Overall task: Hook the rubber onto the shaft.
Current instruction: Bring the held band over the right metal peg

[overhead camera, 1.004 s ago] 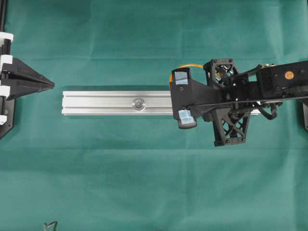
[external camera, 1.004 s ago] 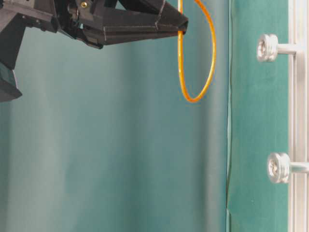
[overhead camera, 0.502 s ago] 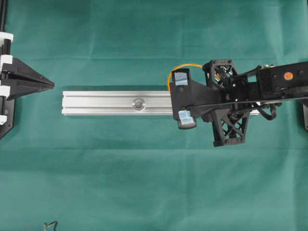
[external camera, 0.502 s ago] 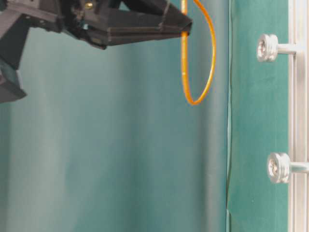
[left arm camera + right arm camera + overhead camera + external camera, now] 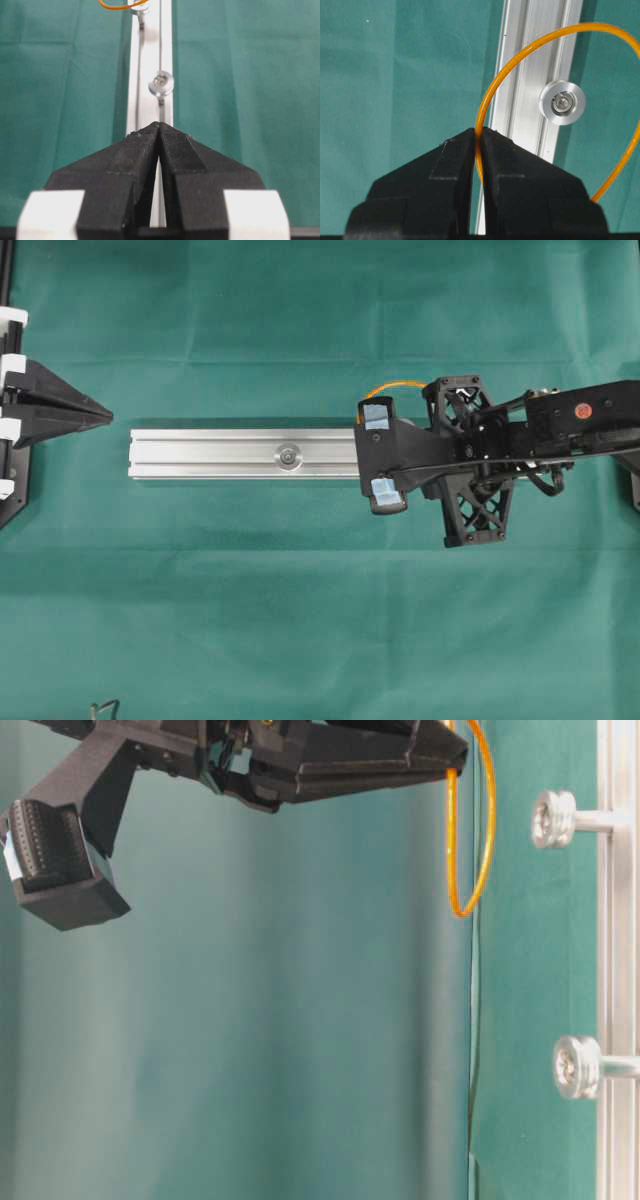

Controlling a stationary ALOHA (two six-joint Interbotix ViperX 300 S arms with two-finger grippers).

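Note:
The rubber is a thin orange loop pinched between the fingertips of my shut right gripper. In the right wrist view the loop frames one shaft, a silver round-headed post on the aluminium rail. At table level the rubber hangs just short of that shaft without touching it; a second shaft stands further along. From overhead only a bit of rubber shows past the right wrist. My left gripper is shut and empty, off the rail's left end.
Green cloth covers the table, with a fold line running beside the rail. A small dark wire shape lies at the front left edge. The right arm lies over the rail's right end.
My right gripper has carried the rubber closer to the rail, so the loop now hangs right beside the upper shaft's head. The left gripper has not moved.

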